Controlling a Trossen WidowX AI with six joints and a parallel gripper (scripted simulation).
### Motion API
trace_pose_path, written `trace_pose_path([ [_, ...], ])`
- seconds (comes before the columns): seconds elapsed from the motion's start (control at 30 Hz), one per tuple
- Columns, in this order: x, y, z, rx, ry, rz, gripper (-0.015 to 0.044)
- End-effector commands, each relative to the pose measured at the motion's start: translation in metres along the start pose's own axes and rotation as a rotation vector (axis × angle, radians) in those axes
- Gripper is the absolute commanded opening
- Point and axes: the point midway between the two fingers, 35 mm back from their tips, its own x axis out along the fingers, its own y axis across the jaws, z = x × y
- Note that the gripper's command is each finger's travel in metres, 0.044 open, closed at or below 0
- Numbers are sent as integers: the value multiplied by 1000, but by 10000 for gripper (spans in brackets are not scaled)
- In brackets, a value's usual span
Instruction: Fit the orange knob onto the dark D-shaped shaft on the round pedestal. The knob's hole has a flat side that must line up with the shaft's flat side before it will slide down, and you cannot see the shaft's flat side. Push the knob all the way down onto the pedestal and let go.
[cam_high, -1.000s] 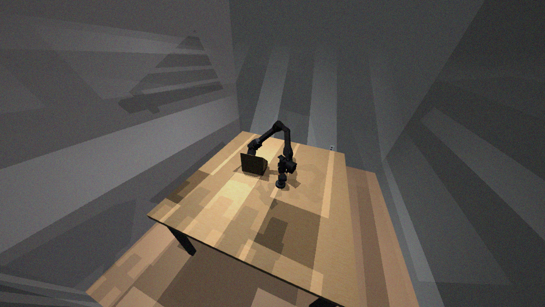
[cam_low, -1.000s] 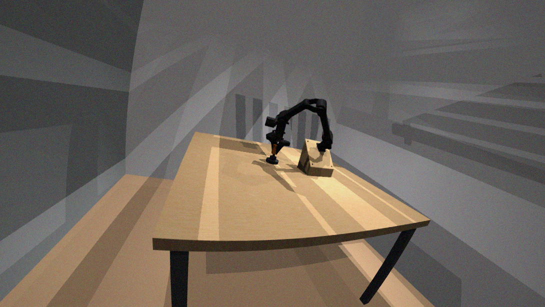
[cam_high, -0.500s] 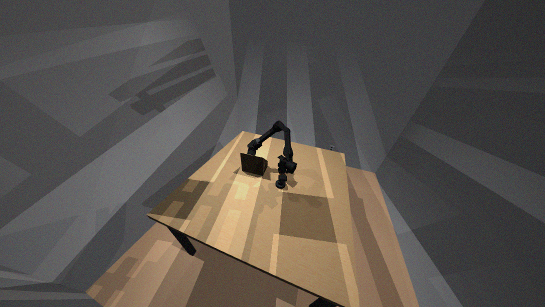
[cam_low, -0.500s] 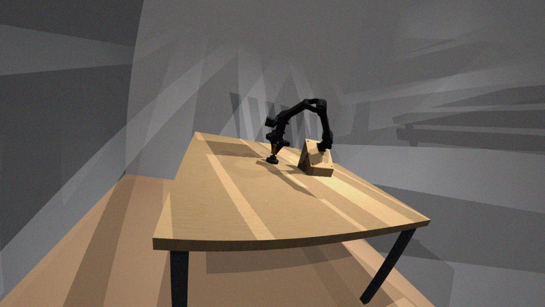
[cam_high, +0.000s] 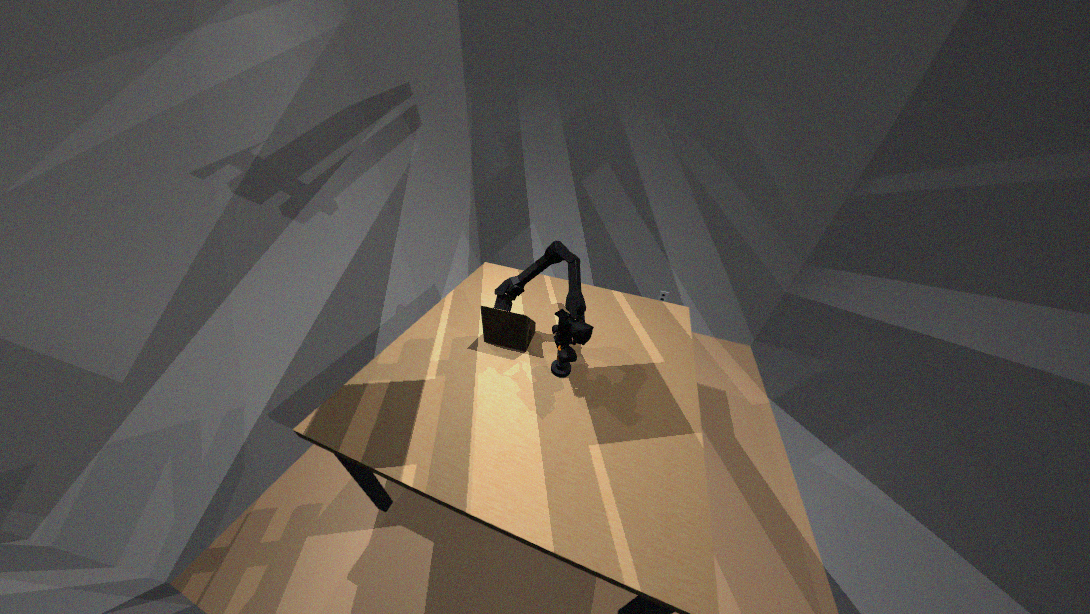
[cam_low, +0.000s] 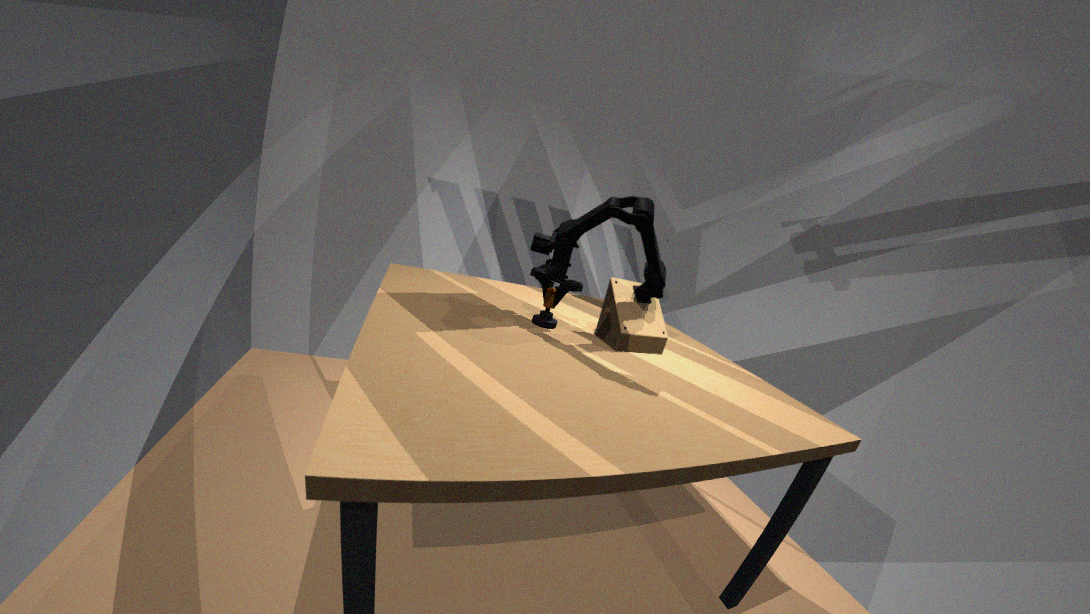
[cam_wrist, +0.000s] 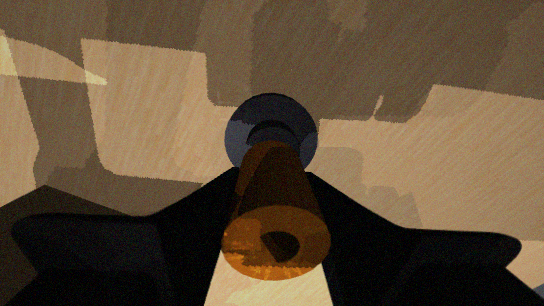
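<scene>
One orange knob (cam_high: 559, 347) (cam_low: 549, 297) (cam_wrist: 276, 225) between partly open jaws (cam_high: 565, 344) (cam_low: 550, 295), gripped on both sides, above the round pedestal (cam_high: 560, 369) (cam_low: 543, 321) (cam_wrist: 271, 107), away from the worktop's (cam_high: 511, 472) (cam_low: 488, 427) (cam_wrist: 150, 110) corners.

A wedge-shaped wooden block (cam_high: 506, 329) (cam_low: 637, 321) sits on a light wooden table (cam_high: 503, 457) (cam_low: 472, 427) with dark legs (cam_high: 364, 482) (cam_low: 358, 556).

Orange knob (cam_high: 559, 347) (cam_low: 549, 297) (cam_wrist: 276, 220), black pedestal (cam_high: 560, 369) (cam_low: 543, 321) (cam_wrist: 271, 107) (bluish in patches).
</scene>
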Motion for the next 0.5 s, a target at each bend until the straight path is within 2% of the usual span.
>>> trace_pose_path([
  [0.0,1,0,0,-56,1,-2,0],
  [0.47,3,-1,0,-56,1,-2,0],
])
